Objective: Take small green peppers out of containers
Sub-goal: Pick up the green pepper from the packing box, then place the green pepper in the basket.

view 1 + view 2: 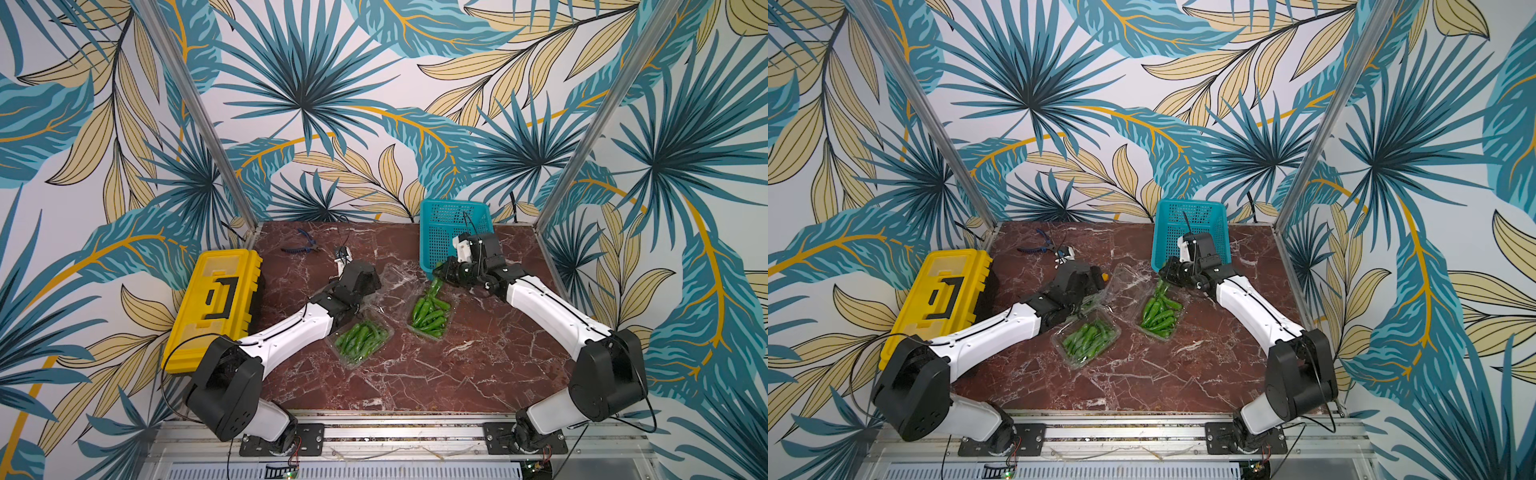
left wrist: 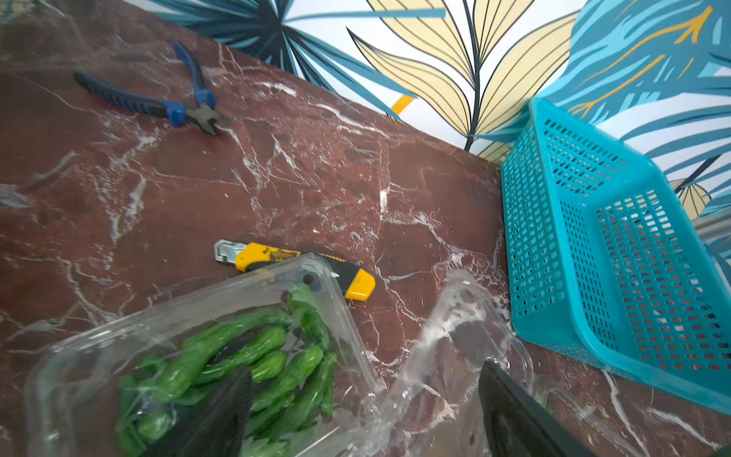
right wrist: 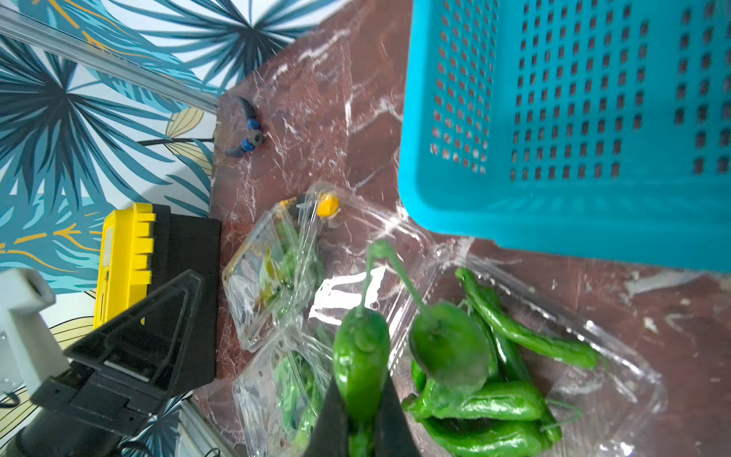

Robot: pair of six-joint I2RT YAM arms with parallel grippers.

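Three clear containers hold small green peppers point(image 1: 359, 338), so I judge the job barely begun. The nearest container point(image 1: 351, 363), the one farthest from the teal basket point(image 1: 453, 203), looks packed full. The left gripper point(image 2: 362, 372) hangs over the second container, jaws spread wide, with nothing between them that I can make out. The third container point(image 1: 434, 336) lies just short of the basket with its lid point(image 1: 395, 276) folded open and holds a thick heap. Above its basket-side end the right gripper point(image 3: 362, 399) is clamped on one pepper point(image 3: 360, 356), lifted off the heap. Another dangles beside it; whether it is caught too, I cannot tell. No pepper shows in the basket.
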